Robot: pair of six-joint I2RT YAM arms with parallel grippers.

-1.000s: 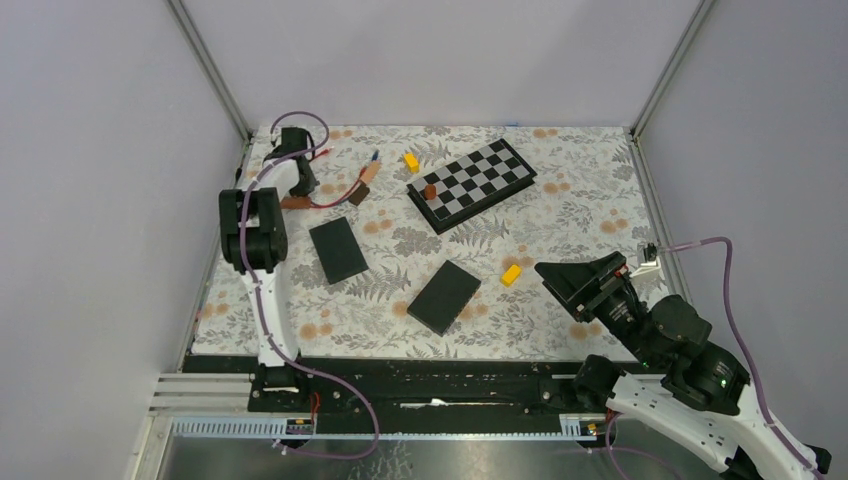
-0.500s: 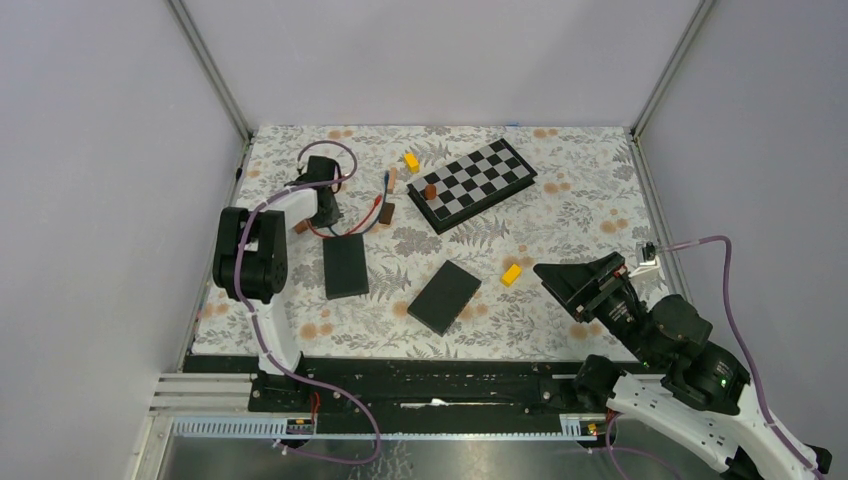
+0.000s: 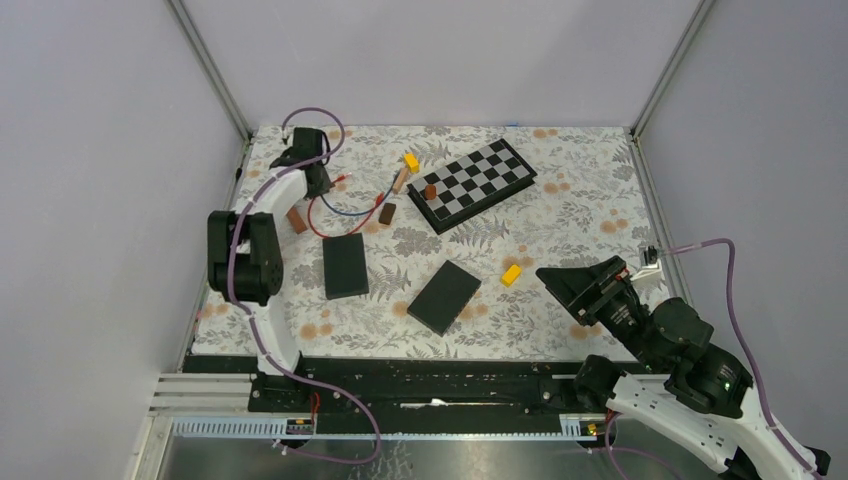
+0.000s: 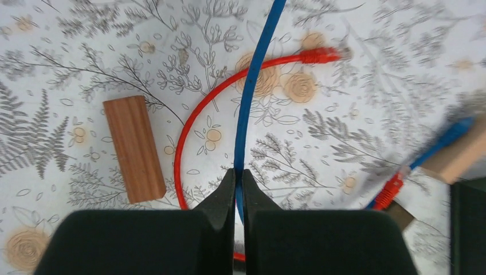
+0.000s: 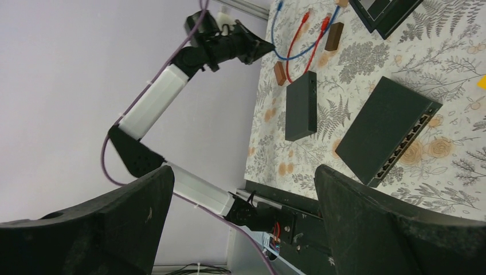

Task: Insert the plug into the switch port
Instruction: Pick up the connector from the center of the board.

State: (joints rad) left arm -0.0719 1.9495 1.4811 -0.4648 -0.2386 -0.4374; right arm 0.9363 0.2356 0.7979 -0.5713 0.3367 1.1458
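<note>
Pinches the blue cable [image 4: 252, 86] tight in the left gripper [image 4: 238, 172], with both fingers squeezed shut on it. Grips it partway along, not at the end. Points down at the flowery table [image 4: 69, 46], over by the far left corner. Leaves the blue plug [image 4: 455, 132] out to one side, well apart from the left gripper and right by a light wooden block [image 4: 467, 157]. Too blurry there to tell if touching. Crosses the blue cable over a red cable [image 4: 186, 123] curled in a loop on the table. Has a brown wooden block [image 4: 133, 148] lying flat just beside that loop.

Holds the right gripper [image 3: 565, 288] wide open, with nothing between its fingers, up off the table near the right side.

Shows the switch [image 3: 444, 296] lying flat near the middle of the table, well apart from the blue plug. Has a row of ports [image 5: 404, 146] along one long edge. Not plugged in yet. Puts a second black box [image 3: 344, 265] between the switch and the left gripper. Shows a checkerboard [image 3: 472, 181] at the back and a yellow block [image 3: 511, 274] near the switch.
</note>
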